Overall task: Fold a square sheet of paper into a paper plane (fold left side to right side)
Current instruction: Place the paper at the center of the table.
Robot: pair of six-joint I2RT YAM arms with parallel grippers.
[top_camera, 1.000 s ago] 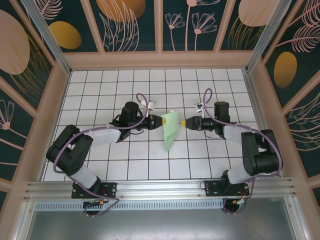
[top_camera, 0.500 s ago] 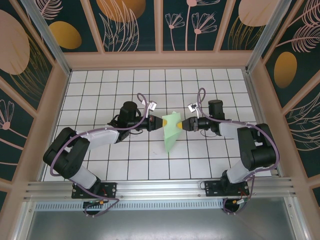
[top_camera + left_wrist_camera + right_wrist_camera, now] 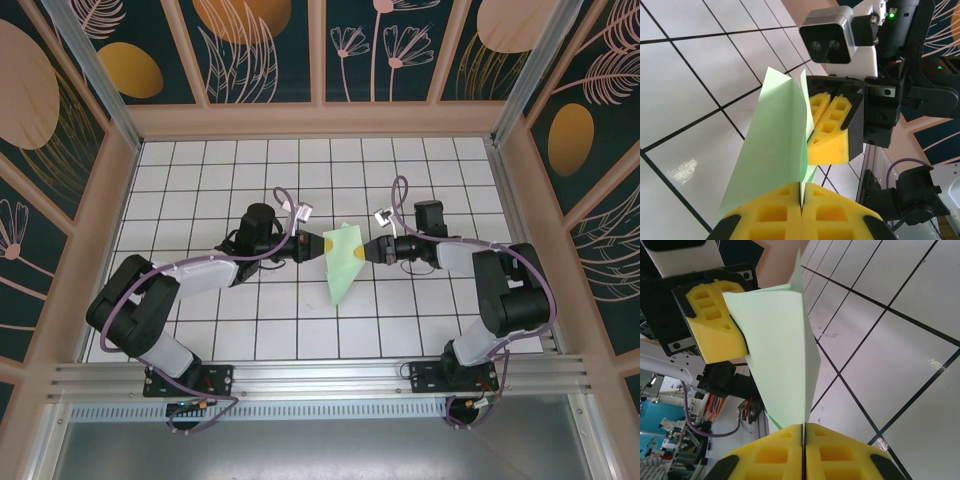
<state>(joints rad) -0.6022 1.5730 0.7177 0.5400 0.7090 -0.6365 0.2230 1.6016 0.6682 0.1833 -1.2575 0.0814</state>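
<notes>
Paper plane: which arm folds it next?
Probably left: the left gripper is shut on the paper plane's left edge and could carry it rightward; the right gripper holds the right edge.

The table (image 3: 200, 160) is a flat top of white square tiles with dark grid lines, boxed in by a pale wooden frame (image 3: 320, 120). A metal rail (image 3: 320, 372) runs along its near edge. Whether the lower tip of the folded green paper (image 3: 343, 258) touches the tiles cannot be told.

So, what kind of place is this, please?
Probably a robot work cell in a lab, not a home: a white grid floor, leaf-print walls closing it in, and two arms bolted to a metal rail at the near edge.
</notes>
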